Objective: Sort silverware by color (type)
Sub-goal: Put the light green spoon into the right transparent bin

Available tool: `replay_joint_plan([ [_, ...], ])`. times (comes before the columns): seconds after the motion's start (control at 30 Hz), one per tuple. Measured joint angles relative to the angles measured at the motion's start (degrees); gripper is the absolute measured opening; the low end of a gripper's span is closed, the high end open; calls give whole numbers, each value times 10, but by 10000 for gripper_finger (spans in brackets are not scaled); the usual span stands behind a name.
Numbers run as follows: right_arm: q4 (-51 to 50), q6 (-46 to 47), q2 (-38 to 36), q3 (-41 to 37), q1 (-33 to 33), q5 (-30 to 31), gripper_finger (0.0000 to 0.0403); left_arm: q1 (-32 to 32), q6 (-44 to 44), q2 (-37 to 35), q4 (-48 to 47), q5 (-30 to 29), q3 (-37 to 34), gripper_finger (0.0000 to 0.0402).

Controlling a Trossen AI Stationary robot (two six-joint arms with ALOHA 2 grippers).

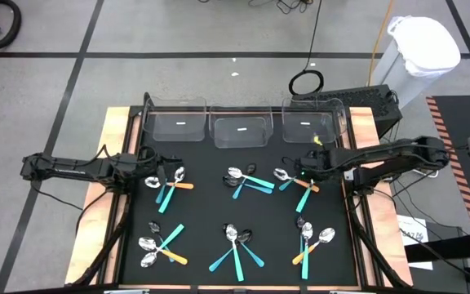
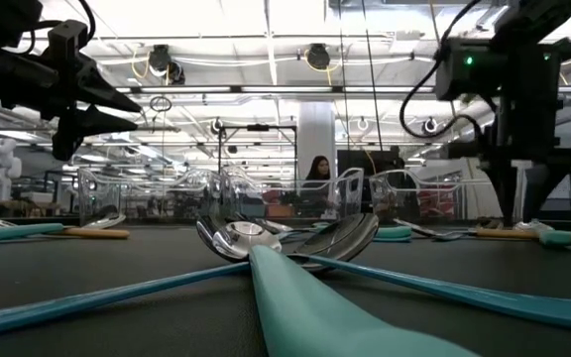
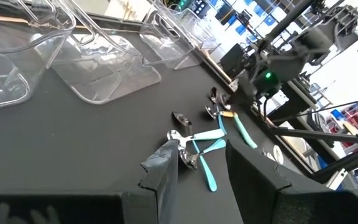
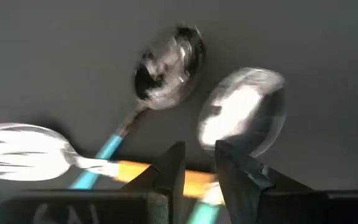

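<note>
Six mixed spoon (image 1: 237,235) piles on mat, bins (image 1: 241,128) empty — your sorting barely begun. Right gripper (image 1: 297,172) low over orange-handled spoon (image 4: 191,180), fingers near-closed, gripping nothing yet; left gripper (image 1: 144,162) parted — waiting.

Spoons (image 1: 235,184): silver bowls, teal or orange handles. Mat (image 1: 202,208) black. Bins (image 1: 239,128) at 12 o'clock clear. Table edge (image 1: 114,131) pale wood.

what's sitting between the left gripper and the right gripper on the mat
In the high view, between the left gripper and right gripper lie two spoon clusters: one teal-and-orange-handled, one teal-handled.
</note>
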Motion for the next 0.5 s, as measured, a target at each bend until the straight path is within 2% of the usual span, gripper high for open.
replay_joint_plan([
  [0.1,-21,-40,-5,-1,-7,2,107,0,2,3,0,-2,0,136],
  [0.23,-20,-84,-5,1,-13,3,153,0,3,11,0,-4,0,136],
  [0.5,-117,-63,7,2,-15,19,238,0,-1,17,1,-4,0,136],
])
